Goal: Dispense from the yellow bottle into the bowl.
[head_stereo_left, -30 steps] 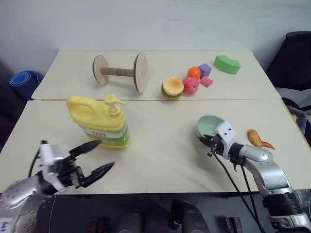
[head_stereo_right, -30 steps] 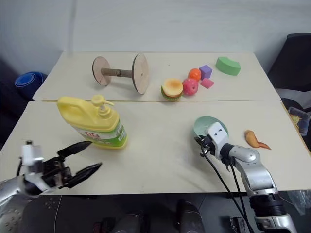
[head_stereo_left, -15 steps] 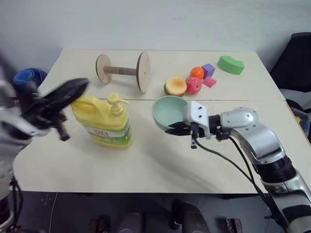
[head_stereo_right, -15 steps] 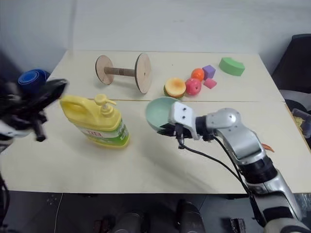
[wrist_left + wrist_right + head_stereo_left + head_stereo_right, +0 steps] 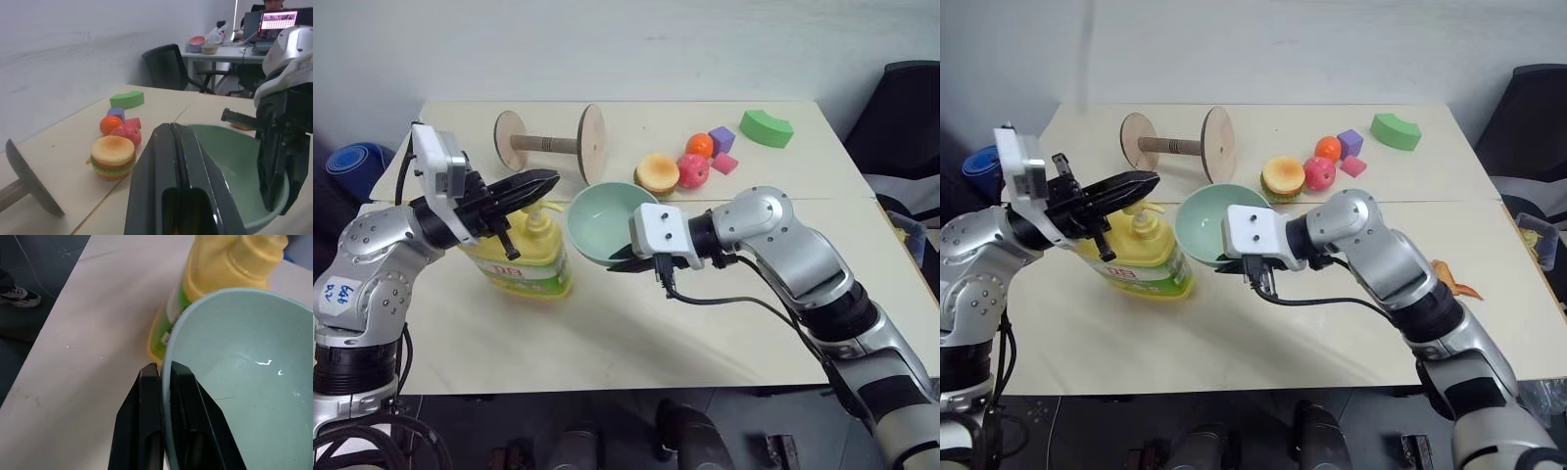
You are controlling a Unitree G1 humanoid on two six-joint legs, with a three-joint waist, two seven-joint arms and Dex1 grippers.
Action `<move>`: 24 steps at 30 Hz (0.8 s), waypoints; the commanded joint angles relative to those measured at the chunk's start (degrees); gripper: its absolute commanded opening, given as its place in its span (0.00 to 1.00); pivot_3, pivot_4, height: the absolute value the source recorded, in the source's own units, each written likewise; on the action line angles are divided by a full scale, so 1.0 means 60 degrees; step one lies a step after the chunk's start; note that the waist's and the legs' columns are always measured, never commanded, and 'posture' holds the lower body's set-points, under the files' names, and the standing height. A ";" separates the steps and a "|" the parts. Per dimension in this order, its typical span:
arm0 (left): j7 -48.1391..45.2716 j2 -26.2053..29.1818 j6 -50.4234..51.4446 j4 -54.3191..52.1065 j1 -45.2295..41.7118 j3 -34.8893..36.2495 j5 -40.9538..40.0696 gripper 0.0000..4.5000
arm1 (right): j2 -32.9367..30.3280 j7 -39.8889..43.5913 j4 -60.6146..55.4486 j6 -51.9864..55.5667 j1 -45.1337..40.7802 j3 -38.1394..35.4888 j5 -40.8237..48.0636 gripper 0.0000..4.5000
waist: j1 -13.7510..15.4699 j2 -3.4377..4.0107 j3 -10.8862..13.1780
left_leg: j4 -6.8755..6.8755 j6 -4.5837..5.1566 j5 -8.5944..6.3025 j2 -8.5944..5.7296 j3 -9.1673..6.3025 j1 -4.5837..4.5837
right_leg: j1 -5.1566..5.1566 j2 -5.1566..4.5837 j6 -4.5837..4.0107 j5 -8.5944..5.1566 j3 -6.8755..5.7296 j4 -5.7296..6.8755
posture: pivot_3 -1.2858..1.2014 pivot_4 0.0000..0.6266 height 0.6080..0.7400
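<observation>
Mint-green bowl (image 5: 604,221), light and rigid, is pinched at its rim by the right tool (image 5: 628,258), centre frame; the closed, empty left tool (image 5: 540,181) hovers over the heavy yellow bottle (image 5: 521,262) and its pump.

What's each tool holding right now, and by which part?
Right tool pinches the bowl by its rim. Left tool is shut, holding nothing, above the bottle's pump.

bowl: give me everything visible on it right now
The bowl is small, round, pale mint green, smooth and plastic-looking, with nothing visible inside. The right gripper is shut on its rim, one finger inside and one outside, holding it off the table, tilted, right beside the yellow bottle and its pump.
</observation>
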 commanded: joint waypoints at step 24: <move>0.1390 -0.0868 0.0589 0.0028 0.1770 -0.0577 0.1713 0.00 | 0.1110 -0.0247 0.0151 0.1321 -0.0867 -0.0323 0.0786 0.00 | -0.0025 0.0097 -0.0077 | -0.0004 -0.0013 0.0008 -0.0004 0.0015 0.0054 | 0.0017 -0.0010 -0.0004 -0.0002 0.0065 0.0036 | 0.52 0.24 1.00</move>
